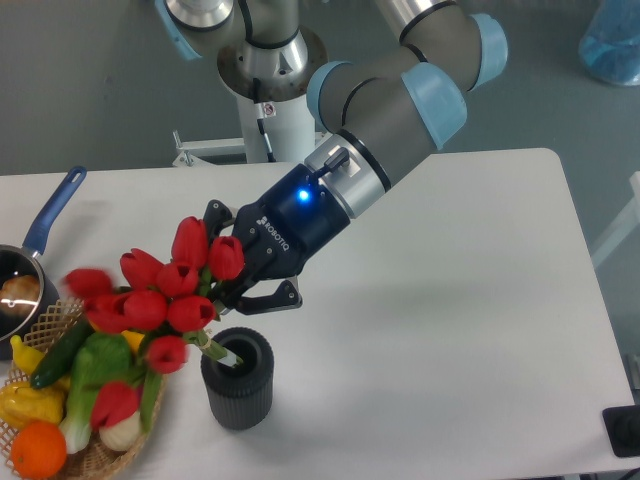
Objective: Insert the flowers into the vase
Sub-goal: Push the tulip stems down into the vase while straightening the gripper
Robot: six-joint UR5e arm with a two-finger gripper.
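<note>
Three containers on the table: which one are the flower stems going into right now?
The vase, the dark ribbed cylinder in front of the gripper. The flowers have stems at its mouth. The wicker basket holds toy produce; the blue-handled pot sits farther left.

Vase (238,380) upright near the table's (450,300) front edge, left of centre. Flowers (160,295) slanting up and to the left from the vase, stem ends inside its mouth, heads above and left of it, partly over the basket (95,455). Gripper (240,285) just behind and above the vase, closed around the stems below the heads, arm (390,110) reaching back and to the right toward its base (265,60) behind the table. Basket at the front left corner, just left of the vase, toy vegetables and fruit (60,400) inside. Pot (20,290) behind the basket at the left edge, handle (55,210) pointing back and right.
</note>
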